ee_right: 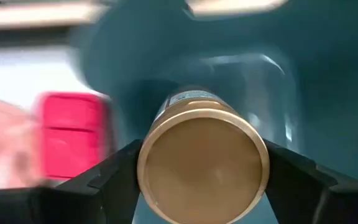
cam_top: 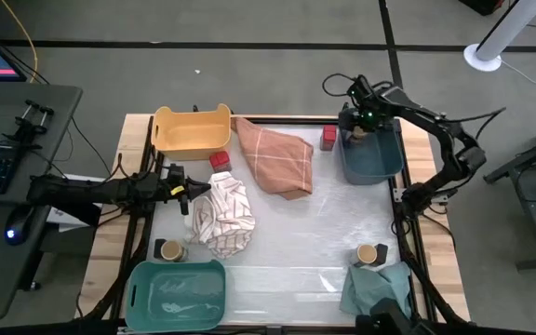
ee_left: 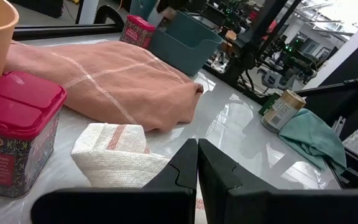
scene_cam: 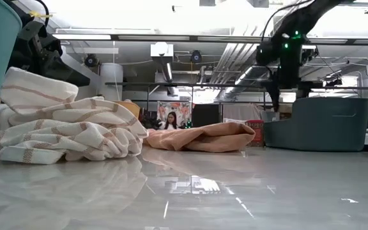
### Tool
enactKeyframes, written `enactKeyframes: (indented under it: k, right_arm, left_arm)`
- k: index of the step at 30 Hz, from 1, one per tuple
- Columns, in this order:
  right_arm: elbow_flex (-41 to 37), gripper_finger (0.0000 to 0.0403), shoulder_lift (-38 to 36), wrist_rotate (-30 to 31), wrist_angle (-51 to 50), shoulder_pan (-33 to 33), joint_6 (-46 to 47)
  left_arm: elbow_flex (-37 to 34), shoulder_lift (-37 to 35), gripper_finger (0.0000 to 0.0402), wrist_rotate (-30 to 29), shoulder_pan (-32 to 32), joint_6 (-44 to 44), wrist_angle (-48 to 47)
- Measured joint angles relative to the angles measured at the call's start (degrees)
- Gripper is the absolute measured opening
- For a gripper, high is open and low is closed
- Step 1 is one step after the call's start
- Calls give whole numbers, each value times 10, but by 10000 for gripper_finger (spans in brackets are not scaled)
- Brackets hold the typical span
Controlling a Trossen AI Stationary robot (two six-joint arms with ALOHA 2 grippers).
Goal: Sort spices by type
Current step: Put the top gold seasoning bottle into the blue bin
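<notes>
My right gripper [cam_top: 361,121] hangs over the far left corner of the blue bin [cam_top: 380,158], shut on a round tan-topped spice jar [ee_right: 202,163]. One red-topped box [cam_top: 328,138] stands outside that bin's left wall, and another [cam_top: 220,160] stands beside the yellow bin [cam_top: 192,132]. Two more tan-topped jars stand near the table's front, one on the left [cam_top: 170,249] and one on the right [cam_top: 368,253]. My left gripper [ee_left: 197,163] is shut, at the left edge of the striped cloth [cam_top: 223,216]. My right gripper pinches the jar's body just below the tan lid [ee_right: 166,134] between its two fingers [ee_right: 114,171], one on each side. The jar is lifted clear inside the blue bin's mouth, with its lid end facing the wrist camera. My left gripper: I cannot tell whether its shut fingertips touch the striped cloth [ee_left: 117,149].
An orange cloth [cam_top: 275,156] lies between the yellow and blue bins. A teal bin [cam_top: 175,293] sits at the near left corner and a green cloth [cam_top: 378,287] at the near right. Bare tabletop [cam_top: 314,233] lies in the middle. A desk with a keyboard stands to the left.
</notes>
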Motion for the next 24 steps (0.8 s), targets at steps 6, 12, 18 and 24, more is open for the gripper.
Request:
enactKeyframes:
  k: [6, 12, 18, 24]
  right_arm:
    - [0, 287, 9, 15, 31, -7, -1]
    - [1, 291, 9, 4, 50, -7, -1]
    - [1, 294, 9, 6, 47, -7, -1]
    - [1, 294, 9, 6, 50, -7, -2]
  left_arm:
    - [0, 0, 0, 0, 0, 0, 0]
    - [0, 0, 0, 0, 0, 0, 0]
    - [0, 0, 0, 0, 0, 0, 0]
    - [0, 0, 0, 0, 0, 0, 0]
